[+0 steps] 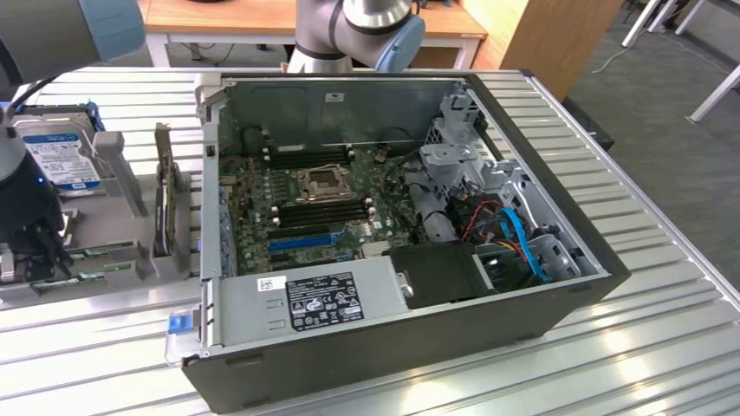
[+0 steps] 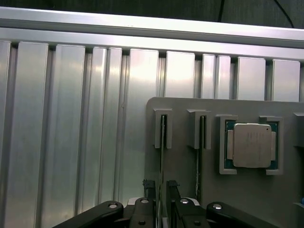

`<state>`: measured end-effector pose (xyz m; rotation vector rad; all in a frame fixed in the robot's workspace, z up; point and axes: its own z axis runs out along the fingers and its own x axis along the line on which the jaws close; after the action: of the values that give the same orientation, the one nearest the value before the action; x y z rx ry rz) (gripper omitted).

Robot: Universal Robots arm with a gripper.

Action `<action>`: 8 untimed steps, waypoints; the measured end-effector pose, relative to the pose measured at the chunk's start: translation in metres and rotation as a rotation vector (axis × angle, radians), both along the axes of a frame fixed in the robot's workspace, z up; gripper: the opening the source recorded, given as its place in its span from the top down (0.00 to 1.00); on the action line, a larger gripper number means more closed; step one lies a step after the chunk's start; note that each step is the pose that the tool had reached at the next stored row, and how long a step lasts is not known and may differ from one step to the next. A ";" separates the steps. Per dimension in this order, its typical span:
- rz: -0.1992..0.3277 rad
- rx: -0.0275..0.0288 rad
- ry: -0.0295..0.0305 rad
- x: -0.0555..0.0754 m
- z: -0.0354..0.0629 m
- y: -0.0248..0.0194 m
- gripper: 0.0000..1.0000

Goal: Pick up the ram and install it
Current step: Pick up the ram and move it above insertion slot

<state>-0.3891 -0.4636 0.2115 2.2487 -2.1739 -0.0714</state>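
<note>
Black two-finger gripper (image 2: 160,185) is open. Its jaws straddle the ram (image 2: 163,161), a long narrow green circuit-board stick seen edge-on. As far as we can tell nothing is pinched yet.

Ram stands on edge in the slotted pocket nearest the side edge of the flat grey plastic holder (image 2: 190,107), close to a corner of it. A second thin green stick (image 2: 199,166) stands in the next pocket, just beside, between the ram and the square silver processor chip (image 2: 251,145) in its own recess. Holder lies on the ribbed aluminium table (image 2: 61,118), at the exterior view's left of the open black computer case (image 1: 463,347). It is well apart from the black memory slots (image 1: 318,210) on the motherboard.

Risks as we judge them:
- Jaws close off-centre, the stick gets pushed sideways against the pocket guides and binds on the lift.
- Grip lands on the chips rather than the board faces, so it slips or loads the parts.
- Finger on the neighbour's side is near the second stick and could nudge or drag it.
- A lift that isn't square to the pocket could tilt the ram or haul the holder up with it. We can't see it fastened.
- A skewed grasp carries over, so the ram meets the slot misaligned.
</note>
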 end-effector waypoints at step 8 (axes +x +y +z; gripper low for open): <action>0.000 0.0009 0.0001 0.006 0.0000 0.0000 0.76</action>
<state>-0.3830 -0.4636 0.2115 2.2491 -2.1743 -0.0725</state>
